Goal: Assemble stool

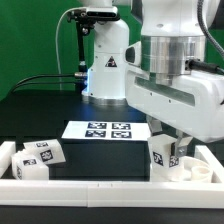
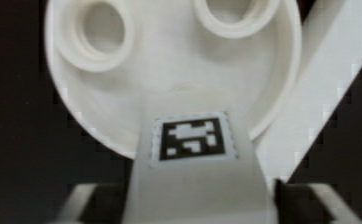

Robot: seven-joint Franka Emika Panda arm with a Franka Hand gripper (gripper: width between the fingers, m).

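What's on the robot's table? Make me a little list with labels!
seat: round white disc with two holes, filling the wrist view
left leg: chunky, tagged, at the exterior view's left
right leg: tagged, beside the gripper
gripper: low, at the exterior view's right; open or shut unclear
marker board: flat, mid-table
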